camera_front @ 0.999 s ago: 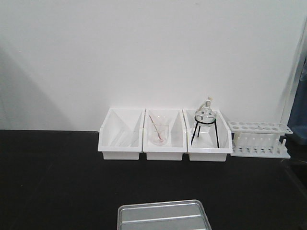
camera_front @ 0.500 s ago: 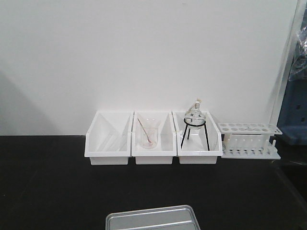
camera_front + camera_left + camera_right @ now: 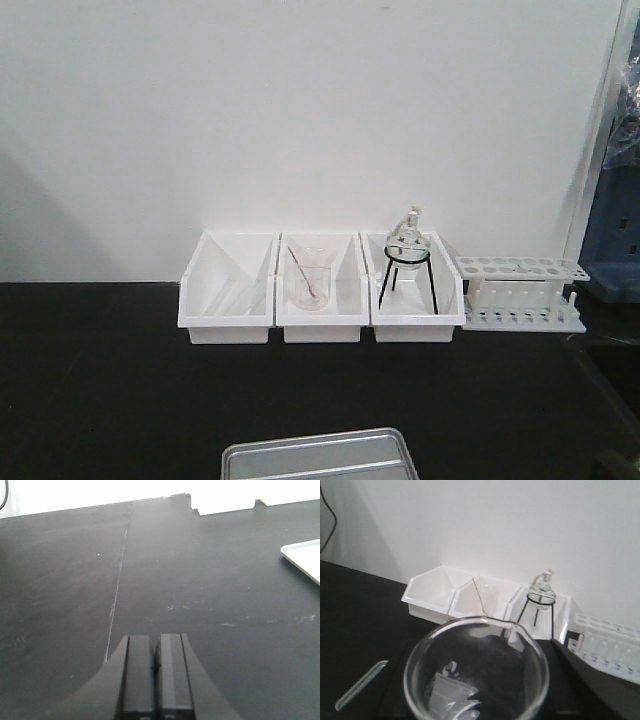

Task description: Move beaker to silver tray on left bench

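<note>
Backing the whole scene is a plain white wall (image 3: 300,100), and under it lies the left bench (image 3: 100,380), matte black, with a thin seam running along it in the left wrist view. The silver tray (image 3: 318,455) lies on the bench at the near edge of the front view, cut off by the frame. One of its corners also shows at the right edge of the left wrist view.

Three white bins (image 3: 320,290) stand side by side against the wall, touching each other. A white test-tube rack (image 3: 520,292) sits just beside the rightmost bin. That bin holds a black tripod (image 3: 408,282) with a round flask (image 3: 406,240) resting on its ring. The middle bin holds a second beaker (image 3: 310,285) with a thin reddish rod (image 3: 300,270) leaning inside it.

The left pincer (image 3: 155,645) hangs low over bare bench with its fingers pressed together and nothing between them. The right pincer (image 3: 479,687) grips the beaker (image 3: 476,672), with a dark finger on either side of the glass. The beaker is upright, its open rim and spout filling the right wrist view, with the bins well beyond it. I cannot tell whether it is over the tray.
</note>
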Controlling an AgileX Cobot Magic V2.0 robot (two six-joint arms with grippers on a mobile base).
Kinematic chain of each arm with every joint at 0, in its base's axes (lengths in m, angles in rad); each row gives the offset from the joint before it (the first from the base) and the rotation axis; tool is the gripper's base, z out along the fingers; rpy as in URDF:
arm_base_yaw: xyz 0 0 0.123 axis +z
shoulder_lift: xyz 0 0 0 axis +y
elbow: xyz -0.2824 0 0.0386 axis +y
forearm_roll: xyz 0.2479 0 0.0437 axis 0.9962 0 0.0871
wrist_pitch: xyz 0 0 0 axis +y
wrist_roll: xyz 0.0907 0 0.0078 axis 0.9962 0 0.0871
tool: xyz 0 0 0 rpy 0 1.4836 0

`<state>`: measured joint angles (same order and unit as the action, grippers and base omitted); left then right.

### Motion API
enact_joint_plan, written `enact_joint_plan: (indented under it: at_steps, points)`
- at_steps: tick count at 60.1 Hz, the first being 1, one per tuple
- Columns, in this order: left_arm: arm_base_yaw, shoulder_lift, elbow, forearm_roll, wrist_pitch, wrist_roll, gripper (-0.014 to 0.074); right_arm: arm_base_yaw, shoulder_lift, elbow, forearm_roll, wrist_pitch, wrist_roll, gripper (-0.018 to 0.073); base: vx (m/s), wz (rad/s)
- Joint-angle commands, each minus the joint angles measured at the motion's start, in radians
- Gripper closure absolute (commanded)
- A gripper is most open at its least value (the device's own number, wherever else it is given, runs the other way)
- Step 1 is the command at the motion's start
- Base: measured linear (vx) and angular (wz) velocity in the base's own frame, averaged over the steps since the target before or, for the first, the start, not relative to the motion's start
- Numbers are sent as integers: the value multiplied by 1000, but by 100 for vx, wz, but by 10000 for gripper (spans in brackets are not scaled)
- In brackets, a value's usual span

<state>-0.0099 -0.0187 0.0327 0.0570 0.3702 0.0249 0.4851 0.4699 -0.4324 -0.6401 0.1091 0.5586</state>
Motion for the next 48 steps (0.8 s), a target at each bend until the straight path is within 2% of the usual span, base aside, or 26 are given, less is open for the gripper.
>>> enact_joint_plan:
  at_steps: [1, 23, 33, 37, 42, 45, 48]
  points:
    - [-6, -8, 20, -3, -76, -2, 595, 0, 64, -31, -16, -167, 1, 571, 0, 0]
    - [-6, -8, 20, -3, -76, -2, 595, -4, 239, -31, 25, -411, 3, 571, 0, 0]
    - [-6, -8, 20, -3, -76, -2, 595, -4, 301, -31, 28, -430, -6, 571, 0, 0]
    - [-6, -8, 20, -3, -76, -2, 595, -30, 346, -31, 90, -435, -11, 571, 0, 0]
    - [-6, -8, 20, -3, -76, -2, 595, -101, 450, -31, 236, -449, -11, 571, 0, 0]
    - [-6, -8, 20, -3, -76, -2, 595, -154, 538, -31, 303, -505, -11, 571, 0, 0]
    - [-6, -8, 20, -3, -76, -2, 595, -201, 620, -31, 322, -599, -11, 571, 0, 0]
